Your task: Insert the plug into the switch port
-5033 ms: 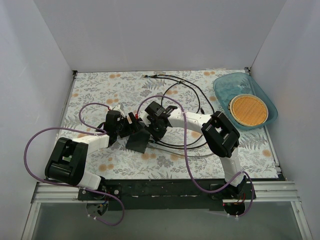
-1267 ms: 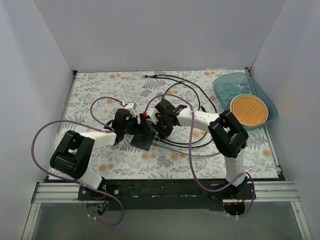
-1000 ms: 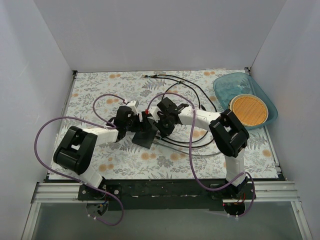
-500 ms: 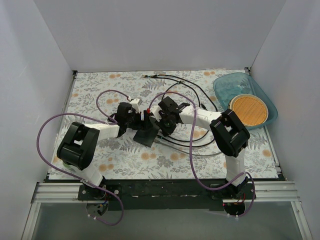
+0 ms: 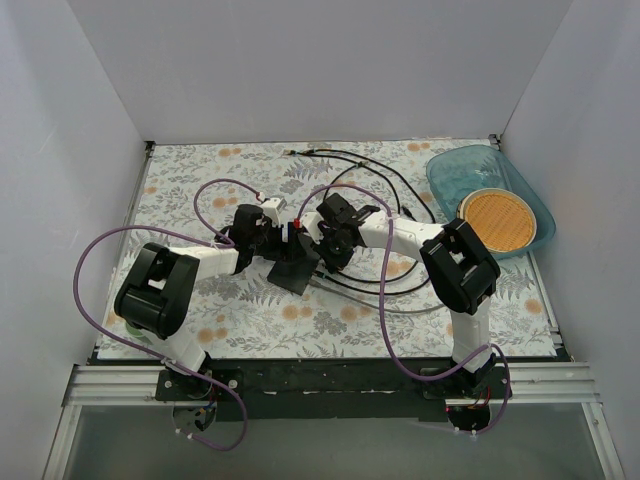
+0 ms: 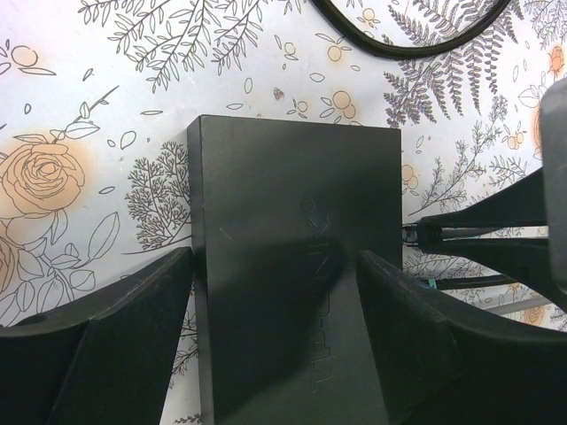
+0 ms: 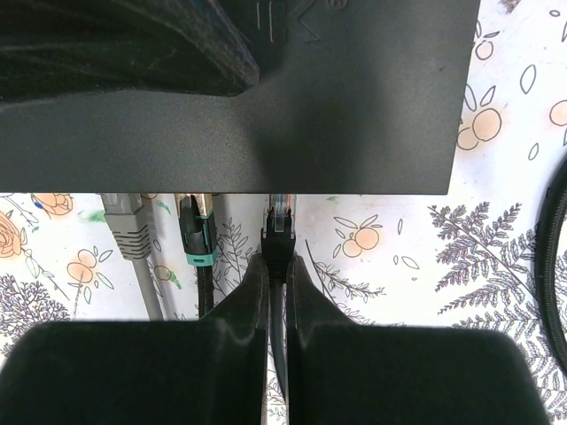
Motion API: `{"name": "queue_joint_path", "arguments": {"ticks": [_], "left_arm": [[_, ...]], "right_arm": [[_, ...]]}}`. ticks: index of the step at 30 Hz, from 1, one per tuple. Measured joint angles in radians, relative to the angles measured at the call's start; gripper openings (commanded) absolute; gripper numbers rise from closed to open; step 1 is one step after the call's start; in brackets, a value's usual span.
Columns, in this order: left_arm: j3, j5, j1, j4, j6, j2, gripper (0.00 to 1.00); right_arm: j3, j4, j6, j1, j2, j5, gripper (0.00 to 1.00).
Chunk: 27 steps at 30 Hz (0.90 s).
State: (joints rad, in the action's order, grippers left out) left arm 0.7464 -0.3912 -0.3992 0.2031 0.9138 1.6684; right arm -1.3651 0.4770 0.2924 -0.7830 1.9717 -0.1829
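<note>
Left pincer (image 6: 275,266): clenched on the switch (image 6: 292,195), a jaw at each side. The box lies flat on the floral desk (image 5: 180,190), about mid-desk between the two arms.

Socket edge of the switch faces the right arm. Grey plug (image 7: 127,228) and green-booted plug (image 7: 197,237) already sit in two sockets.

Next socket along: the plug (image 7: 278,226), clear tip at the socket mouth. Depth hidden under the box's edge.

Right pincer (image 7: 276,274): grasping the plug by its black boot, jaws pinched close behind it.

Judgement: insertion step, likely near its end. To do it well:
- Brace the box firmly so it cannot skid.
- Push straight along the cord's line, no tilt.
- Let go only once the plug is seated level with its neighbours.
</note>
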Motion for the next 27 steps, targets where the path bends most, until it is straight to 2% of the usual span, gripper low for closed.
{"name": "queue_joint_path", "arguments": {"ticks": [20,23,27], "left_arm": [[0.005,-0.013,0.002,-0.015,0.000,0.000,0.80],[0.004,-0.015,0.002,-0.015,0.003,-0.001,0.83],[-0.023,0.014,0.002,-0.016,0.030,-0.035,0.96]], "right_arm": [[0.000,0.015,0.006,0.000,-0.008,0.011,0.01],[0.000,0.020,0.011,0.000,-0.011,0.019,0.01],[0.000,0.023,0.026,-0.005,-0.018,0.023,0.01]]}}
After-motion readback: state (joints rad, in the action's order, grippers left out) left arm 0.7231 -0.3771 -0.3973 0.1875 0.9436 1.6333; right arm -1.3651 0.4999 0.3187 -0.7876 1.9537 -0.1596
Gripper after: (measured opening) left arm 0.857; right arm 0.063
